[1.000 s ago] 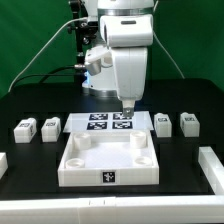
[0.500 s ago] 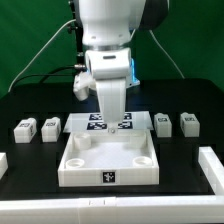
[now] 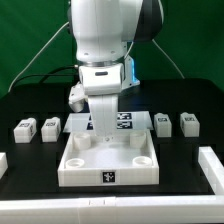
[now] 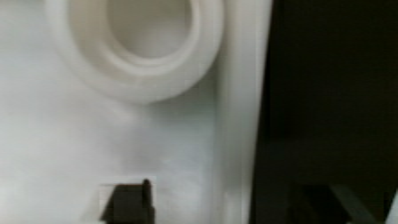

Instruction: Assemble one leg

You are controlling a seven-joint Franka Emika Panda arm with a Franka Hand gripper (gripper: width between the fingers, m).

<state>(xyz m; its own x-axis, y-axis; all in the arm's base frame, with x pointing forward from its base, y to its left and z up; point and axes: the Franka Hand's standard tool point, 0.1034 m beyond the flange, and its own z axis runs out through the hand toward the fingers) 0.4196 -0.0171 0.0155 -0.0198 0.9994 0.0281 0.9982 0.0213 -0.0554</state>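
Several small white legs with tags stand on the black table: two at the exterior view's left (image 3: pixel 25 128) (image 3: pixel 50 126) and two at its right (image 3: pixel 163 123) (image 3: pixel 188 122). The large white tray-like piece (image 3: pixel 108 172) with round corner sockets lies in front of them. My gripper (image 3: pixel 104 134) hangs over the tray's back middle part, holding nothing. In the wrist view my gripper (image 4: pixel 231 205) is open, one dark fingertip (image 4: pixel 125 200) over the white tray surface beside a round socket (image 4: pixel 134 50), the other over the black table.
The marker board (image 3: pixel 128 121) lies behind the tray, partly hidden by my arm. White raised blocks sit at the table's front left (image 3: pixel 3 160) and front right (image 3: pixel 211 166). Cables hang at the back.
My arm has swung from over the marker board toward the exterior view's left and forward, and the gripper now hangs over the tray's back middle part. The legs and tray have not moved.
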